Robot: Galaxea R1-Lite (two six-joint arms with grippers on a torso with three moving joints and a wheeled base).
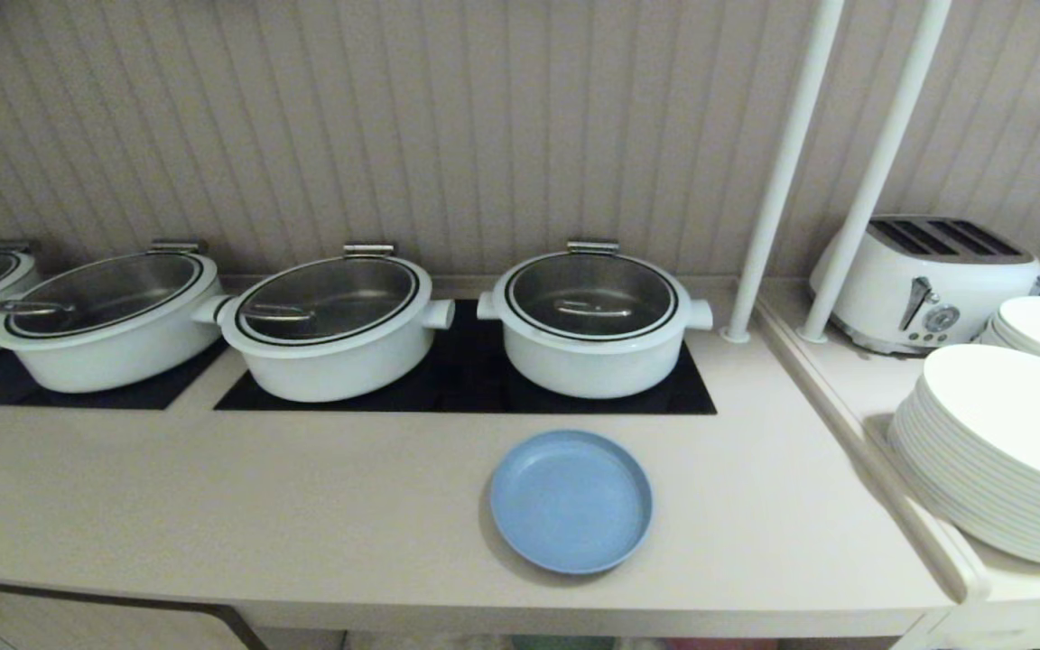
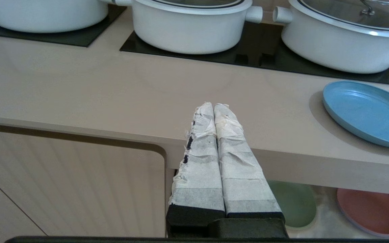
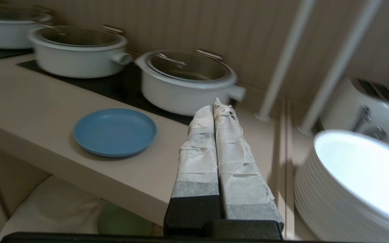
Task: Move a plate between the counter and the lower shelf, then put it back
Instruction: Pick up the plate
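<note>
Mostly the lower shelf stayed hidden under the counter's thick front edge: the left wrist view caught a slice of it, with its wrinkly white lining, a green plate partly behind the left gripper and a pink plate cut off low at the frame. Neither arm showed in the head view. The plate, small, round, matte light blue with a raised rim, lay flat on the smooth beige counter, in front of the rightmost white pot and apart from it. Four glass-lidded pots sat on black glass panels, the leftmost cut by the frame edge. The left gripper's fingers, wrapped in creased, fraying white tape, were pressed together and held nothing, level with the counter's front edge. The right gripper, taped alike, also had its fingers closed on nothing, beside the plate and not touching it. Stacked white plates and a toaster stood on the side surface, blurred in the right wrist view
</note>
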